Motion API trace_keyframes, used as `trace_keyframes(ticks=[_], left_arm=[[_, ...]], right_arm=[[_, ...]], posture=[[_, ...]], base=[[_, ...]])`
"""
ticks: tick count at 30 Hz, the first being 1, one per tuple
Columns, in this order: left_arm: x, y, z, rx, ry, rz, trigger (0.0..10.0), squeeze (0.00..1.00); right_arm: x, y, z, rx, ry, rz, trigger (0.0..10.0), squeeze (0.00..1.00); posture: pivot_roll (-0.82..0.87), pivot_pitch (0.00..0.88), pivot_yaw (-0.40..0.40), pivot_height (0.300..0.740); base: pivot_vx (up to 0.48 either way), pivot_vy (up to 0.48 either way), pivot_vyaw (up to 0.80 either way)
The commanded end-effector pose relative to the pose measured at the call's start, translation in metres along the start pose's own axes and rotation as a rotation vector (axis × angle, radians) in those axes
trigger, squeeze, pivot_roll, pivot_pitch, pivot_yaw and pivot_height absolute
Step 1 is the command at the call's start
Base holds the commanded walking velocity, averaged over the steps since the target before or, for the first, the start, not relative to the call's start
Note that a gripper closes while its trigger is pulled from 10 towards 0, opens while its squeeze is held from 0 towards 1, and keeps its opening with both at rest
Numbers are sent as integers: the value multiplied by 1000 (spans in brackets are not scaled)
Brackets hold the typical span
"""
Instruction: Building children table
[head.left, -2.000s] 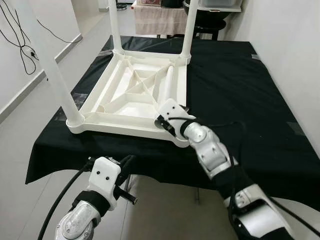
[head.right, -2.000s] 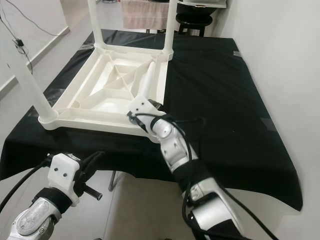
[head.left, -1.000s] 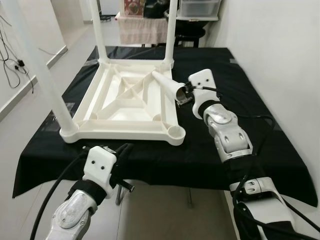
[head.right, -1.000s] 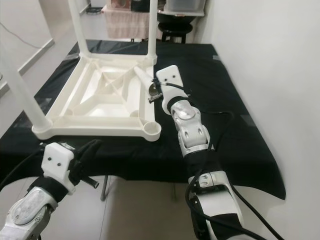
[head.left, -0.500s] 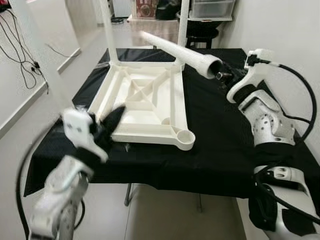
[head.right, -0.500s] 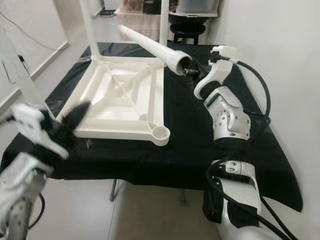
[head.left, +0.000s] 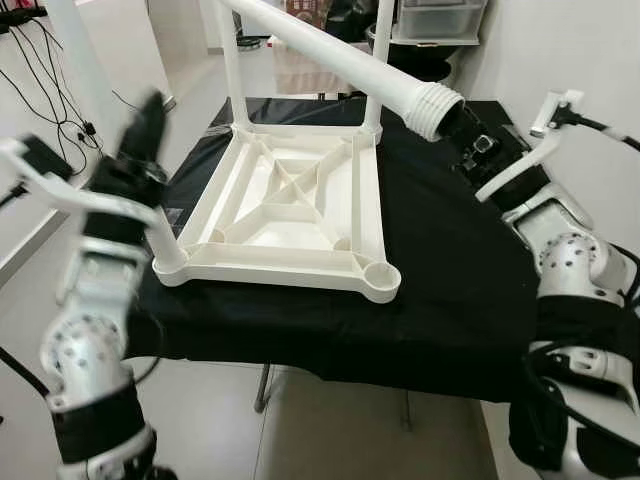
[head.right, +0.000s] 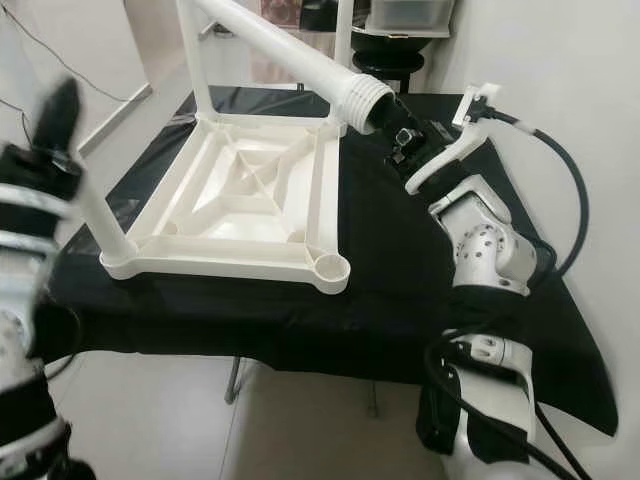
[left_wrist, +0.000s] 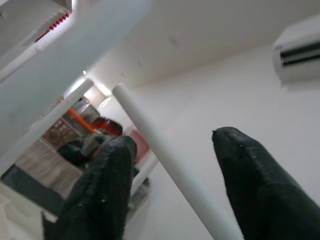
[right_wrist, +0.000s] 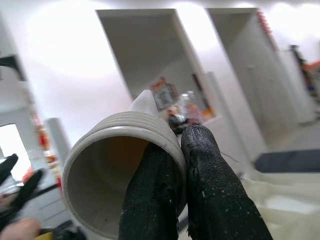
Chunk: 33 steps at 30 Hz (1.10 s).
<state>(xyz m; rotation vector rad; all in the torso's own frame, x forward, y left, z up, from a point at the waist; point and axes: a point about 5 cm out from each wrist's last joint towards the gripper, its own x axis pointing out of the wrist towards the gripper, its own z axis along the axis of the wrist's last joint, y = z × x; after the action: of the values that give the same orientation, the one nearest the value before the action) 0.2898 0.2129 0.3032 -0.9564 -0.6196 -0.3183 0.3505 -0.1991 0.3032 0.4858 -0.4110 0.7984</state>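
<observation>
The white children's table lies upside down on the black cloth, with three legs standing up from its corners. Its near right corner socket is an open ring. My right gripper is shut on the threaded open end of a loose white table leg, held high above the far right of the table and slanting up to the left. In the right wrist view one finger sits inside the tube and the other outside. My left gripper is raised at the left, blurred, with its fingers apart and nothing between them.
The black cloth covers a table with bare room to the right of the white table. A white wall stands close on the right. Cables hang on the left wall. A stool and storage stand behind.
My left arm has swung up from the front edge to high at the left. The right gripper has lifted the leg's threaded end higher and nearer.
</observation>
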Motion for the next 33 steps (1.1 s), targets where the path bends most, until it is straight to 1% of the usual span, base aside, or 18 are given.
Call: trace_keyframes(ticks=[1,3,7,9,10,12,13,16,21,23,27,28,29,33], left_arm=[[1,9,4,-28,-12,40,10000,1000],[4,12,7,-54,-22,47,10000,1000],[6,14,10,-60,-24,49,10000,1000],[11,12,14,-86,-29,31,10000,1000],[11,12,14,-86,-29,31,10000,1000],[15,5,16,-113,-31,-9,10000,1000],[15,5,16,-113,-31,-9,10000,1000],[18,-8,12,-138,-6,-96,10000,1000],[17,-23,8,-163,30,-197,10000,1000],[17,-23,8,-165,33,-203,10000,1000],[16,-30,3,-171,54,-231,10000,1000],[16,-30,3,-171,54,-231,10000,1000],[16,-31,2,-175,60,-233,10000,1000],[15,-32,1,-171,69,-240,10000,996]], right_arm=[[1,7,4,1,-9,58,0,0],[0,10,6,12,-13,83,0,0],[-1,12,8,36,-24,111,0,0],[-3,20,7,64,-17,171,0,0],[-3,20,7,64,-17,171,0,0],[-6,30,3,90,0,247,0,0],[-6,30,3,90,0,247,0,0],[-9,37,-6,125,19,302,0,0],[-9,40,-5,236,-54,326,0,0],[-9,40,-5,246,-61,329,0,0],[-11,50,-15,270,-18,393,0,0],[-11,50,-15,270,-18,393,0,0],[-12,56,-24,256,33,423,0,0],[-14,62,-31,249,75,453,0,0]], posture=[[-47,43,21,740],[-51,44,20,740],[-52,43,20,740],[-52,44,17,740],[-52,44,17,740],[-51,42,17,740],[-51,42,17,740],[-50,40,16,740],[-50,36,18,740],[-50,36,18,740],[-48,32,19,740],[-48,32,19,740],[-47,31,20,740],[-45,32,19,740]], base=[[0,0,0],[0,0,0],[0,0,0],[0,0,0],[0,0,0],[0,0,0],[0,0,0],[0,0,0],[0,0,0],[0,0,0],[0,0,0],[0,0,0],[0,0,0],[0,0,0]])
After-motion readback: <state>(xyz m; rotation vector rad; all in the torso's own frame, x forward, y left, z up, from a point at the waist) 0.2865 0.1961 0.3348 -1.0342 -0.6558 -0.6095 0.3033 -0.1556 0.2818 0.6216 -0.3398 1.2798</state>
